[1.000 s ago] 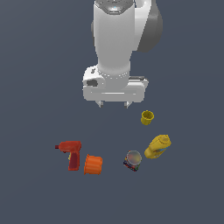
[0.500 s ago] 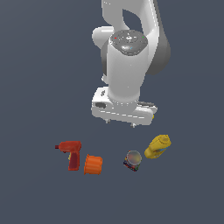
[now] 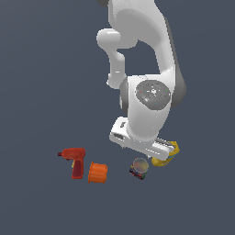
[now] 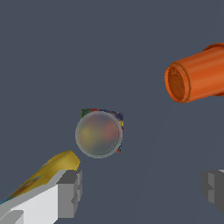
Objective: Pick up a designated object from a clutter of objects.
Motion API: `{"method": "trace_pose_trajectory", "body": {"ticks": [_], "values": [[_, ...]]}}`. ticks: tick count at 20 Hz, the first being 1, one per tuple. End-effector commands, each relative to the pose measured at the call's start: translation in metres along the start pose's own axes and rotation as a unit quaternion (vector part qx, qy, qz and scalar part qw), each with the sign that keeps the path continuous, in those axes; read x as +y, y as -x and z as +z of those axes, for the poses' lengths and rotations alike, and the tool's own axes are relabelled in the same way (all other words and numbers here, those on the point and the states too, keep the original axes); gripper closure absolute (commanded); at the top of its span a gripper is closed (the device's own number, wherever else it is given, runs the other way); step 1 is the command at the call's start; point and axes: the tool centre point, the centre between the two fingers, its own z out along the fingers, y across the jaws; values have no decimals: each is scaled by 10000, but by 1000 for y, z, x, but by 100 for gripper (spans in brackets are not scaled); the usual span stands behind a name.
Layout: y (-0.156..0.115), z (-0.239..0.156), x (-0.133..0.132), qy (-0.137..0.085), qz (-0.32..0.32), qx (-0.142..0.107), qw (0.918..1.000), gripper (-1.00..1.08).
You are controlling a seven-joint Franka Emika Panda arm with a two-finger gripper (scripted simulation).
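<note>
Arm (image 3: 147,114) now lower, near can (image 3: 139,168)

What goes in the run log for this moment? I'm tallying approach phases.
phase: approach | gripper: open, empty, above clutter | target: can upright, ungrasped | nearby: orange cup on its side, yellow bottle

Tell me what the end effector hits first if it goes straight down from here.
Probably bare floor: the open end effector is offset from the can, which lies beside its line, though depth is unclear.
</note>
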Motion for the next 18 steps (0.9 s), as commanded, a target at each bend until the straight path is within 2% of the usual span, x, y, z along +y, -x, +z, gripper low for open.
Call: {"method": "trace_pose_trajectory", "body": {"ticks": [1,9,18], "values": [[-6,16,-11,-3,210,17,9998,-92],[-14,52,-33,-9,617,39,9981,-92],[-14,61,-37,-8,689,37,9976,-92]]}}
